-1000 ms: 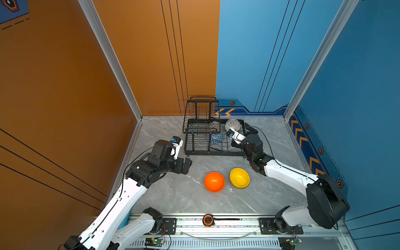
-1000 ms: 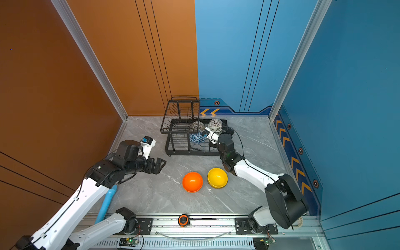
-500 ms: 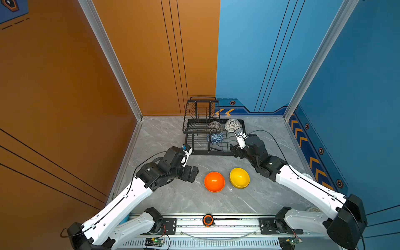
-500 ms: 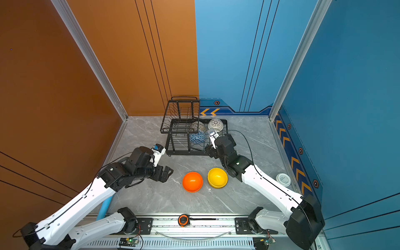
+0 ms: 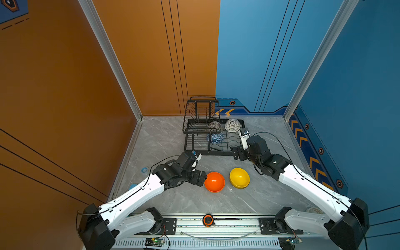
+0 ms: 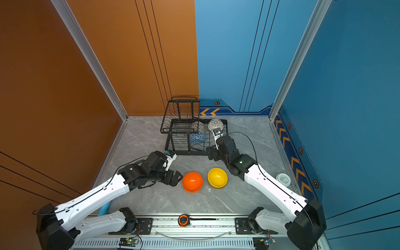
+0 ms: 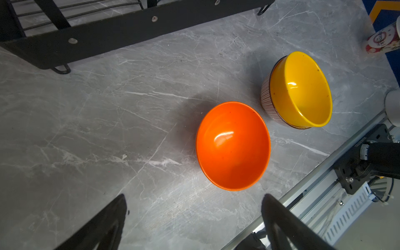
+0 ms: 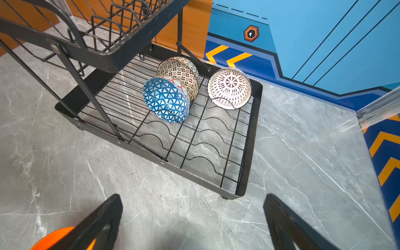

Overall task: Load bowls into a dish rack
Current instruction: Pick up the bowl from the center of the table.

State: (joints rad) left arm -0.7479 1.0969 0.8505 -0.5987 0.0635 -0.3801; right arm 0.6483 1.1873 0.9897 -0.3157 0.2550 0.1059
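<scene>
An orange bowl (image 5: pixel 214 181) (image 7: pixel 233 146) stands upright on the grey table. Beside it a yellow bowl (image 5: pixel 239 178) (image 7: pixel 300 89) sits nested in a pale striped bowl (image 7: pixel 267 97). The black wire dish rack (image 5: pixel 216 152) (image 8: pixel 249 151) stands behind them. On edge in its lower tray are a blue triangle-pattern bowl (image 8: pixel 165 99) and two white bowls with black patterns (image 8: pixel 179 71) (image 8: pixel 229 87). My left gripper (image 5: pixel 203 178) (image 7: pixel 194 197) is open, just left of the orange bowl. My right gripper (image 5: pixel 234 153) (image 8: pixel 192 197) is open and empty at the rack's near edge.
The rack's raised basket tier (image 5: pixel 202 112) overhangs its left end. An orange tape measure (image 5: pixel 207 220) sits on the front rail. A printed paper cup stands by the right wall. A small blue ring (image 5: pixel 144 170) lies near the left wall.
My left arm has swung down and right, up to the orange bowl. My right arm has drawn back from inside the rack to its near edge. Both grippers stay open.
</scene>
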